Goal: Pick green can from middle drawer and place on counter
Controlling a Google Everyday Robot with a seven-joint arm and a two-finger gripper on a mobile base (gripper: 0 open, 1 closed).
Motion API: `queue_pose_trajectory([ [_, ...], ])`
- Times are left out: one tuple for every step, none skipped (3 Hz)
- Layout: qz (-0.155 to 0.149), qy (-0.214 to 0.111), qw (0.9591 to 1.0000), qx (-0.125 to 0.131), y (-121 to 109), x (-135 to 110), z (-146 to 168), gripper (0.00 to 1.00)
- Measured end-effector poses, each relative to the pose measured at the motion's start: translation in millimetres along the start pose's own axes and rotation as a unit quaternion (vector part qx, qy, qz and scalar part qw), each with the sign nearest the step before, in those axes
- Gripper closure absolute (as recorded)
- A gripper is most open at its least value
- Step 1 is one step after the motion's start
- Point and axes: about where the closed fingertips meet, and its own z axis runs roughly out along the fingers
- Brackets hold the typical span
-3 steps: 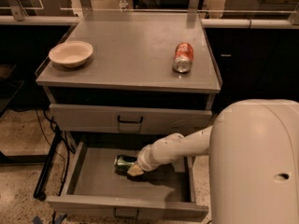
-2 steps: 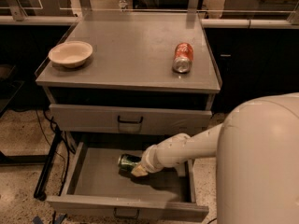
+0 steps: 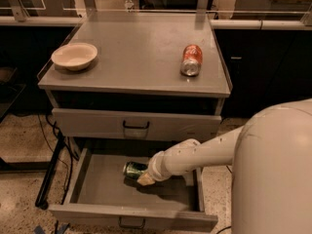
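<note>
Table (image 3: 136, 57) carries bowl (image 3: 74, 55) and orange can (image 3: 191, 59); green can (image 3: 133, 168) lies on its side in the open drawer (image 3: 97, 189). Gripper (image 3: 145, 179) sits against the can's right end, barely shifted over the last second, can unmoved; it has closed. Judgement: grasp settling, lift not begun.

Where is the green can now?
The green can lies in the open middle drawer, near its centre, with the tool at its right end.

Dim warm light; tool (image 3: 144, 178) in shadowy middle drawer (image 3: 100, 191)
</note>
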Motion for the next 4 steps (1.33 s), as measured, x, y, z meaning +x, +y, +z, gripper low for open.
queue_pose_trajectory([
  [-0.014, -0.014, 0.9998, 0.0, 5, -11, -26, 1.0],
  [-0.026, -0.049, 0.9984, 0.014, 6, -22, -62, 1.0],
  [-0.02, -0.056, 0.998, 0.021, 3, -13, -73, 1.0],
  [-0.028, -0.067, 0.9969, 0.03, 4, -21, -74, 1.0],
])
